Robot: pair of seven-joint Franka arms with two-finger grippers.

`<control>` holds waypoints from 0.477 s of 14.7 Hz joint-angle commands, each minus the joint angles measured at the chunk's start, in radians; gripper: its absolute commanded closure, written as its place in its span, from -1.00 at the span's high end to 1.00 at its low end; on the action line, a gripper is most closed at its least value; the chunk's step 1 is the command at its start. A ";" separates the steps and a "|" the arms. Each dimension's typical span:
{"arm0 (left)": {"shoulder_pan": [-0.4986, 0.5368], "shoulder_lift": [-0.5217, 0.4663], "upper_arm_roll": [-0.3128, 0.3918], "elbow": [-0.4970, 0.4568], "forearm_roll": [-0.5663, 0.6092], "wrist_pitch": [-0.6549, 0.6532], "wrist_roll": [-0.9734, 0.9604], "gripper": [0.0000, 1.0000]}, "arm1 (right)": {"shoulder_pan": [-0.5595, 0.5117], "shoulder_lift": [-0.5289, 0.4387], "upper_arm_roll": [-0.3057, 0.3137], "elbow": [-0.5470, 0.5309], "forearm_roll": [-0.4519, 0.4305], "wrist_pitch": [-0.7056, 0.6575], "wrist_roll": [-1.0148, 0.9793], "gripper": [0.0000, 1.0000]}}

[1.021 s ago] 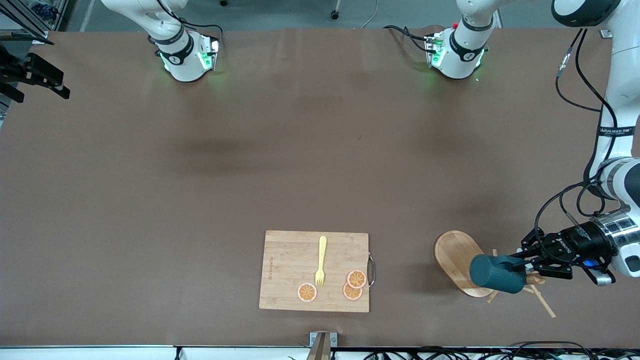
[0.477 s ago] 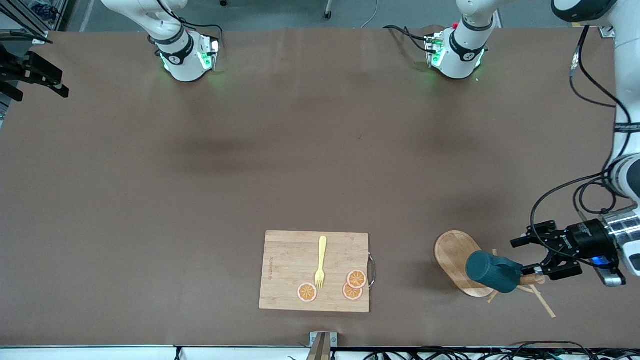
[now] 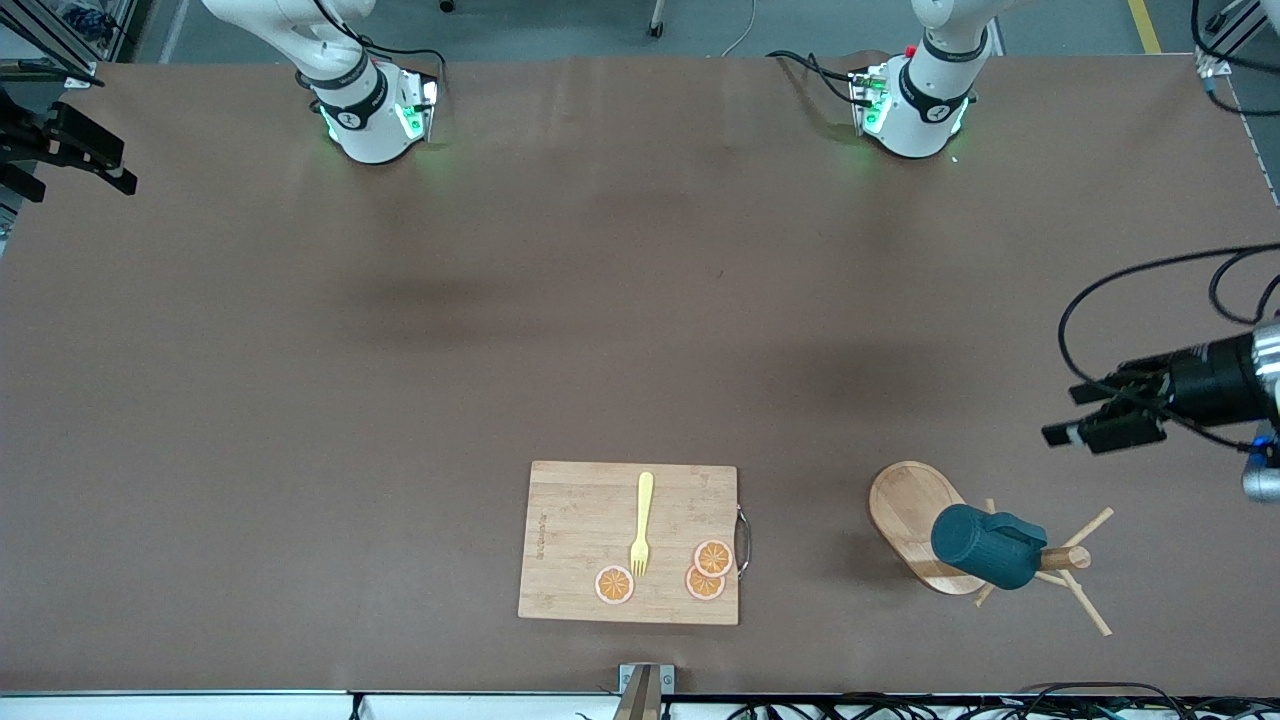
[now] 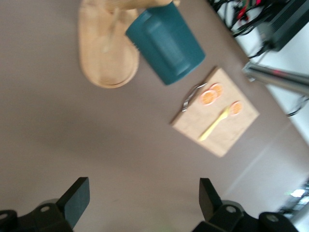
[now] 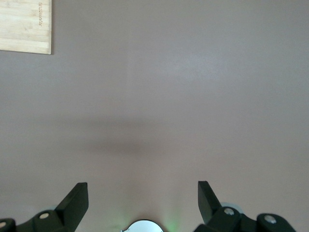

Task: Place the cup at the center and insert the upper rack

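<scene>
The teal mug (image 3: 985, 546) hung on the mug tree (image 3: 915, 520), toward the left arm's end. It looked smooth, hard and breakable, so best gripped across its rim. The left gripper (image 3: 1098, 420) hung spread and empty, and so did the waiting right gripper (image 5: 142, 205).

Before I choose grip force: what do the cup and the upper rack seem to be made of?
The cup: probably glazed ceramic, possibly plastic; dark teal, smooth, faintly ribbed wall. The upper rack: light wood with a smooth, unpainted look; visible grain on the oval base, pale dowel pegs.
</scene>
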 commanded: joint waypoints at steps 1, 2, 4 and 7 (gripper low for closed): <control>-0.007 -0.107 0.001 -0.044 0.099 -0.085 0.108 1.00 | -0.006 -0.027 0.006 -0.022 -0.019 0.003 0.004 1.00; -0.009 -0.135 -0.013 -0.044 0.142 -0.111 0.156 1.00 | -0.005 -0.027 0.006 -0.020 -0.020 0.003 0.003 1.00; -0.009 -0.169 -0.054 -0.044 0.216 -0.148 0.213 1.00 | -0.006 -0.027 0.004 -0.020 -0.020 0.004 0.003 1.00; -0.155 -0.232 0.011 -0.065 0.337 -0.153 0.286 1.00 | -0.006 -0.027 0.004 -0.019 -0.020 0.009 0.003 1.00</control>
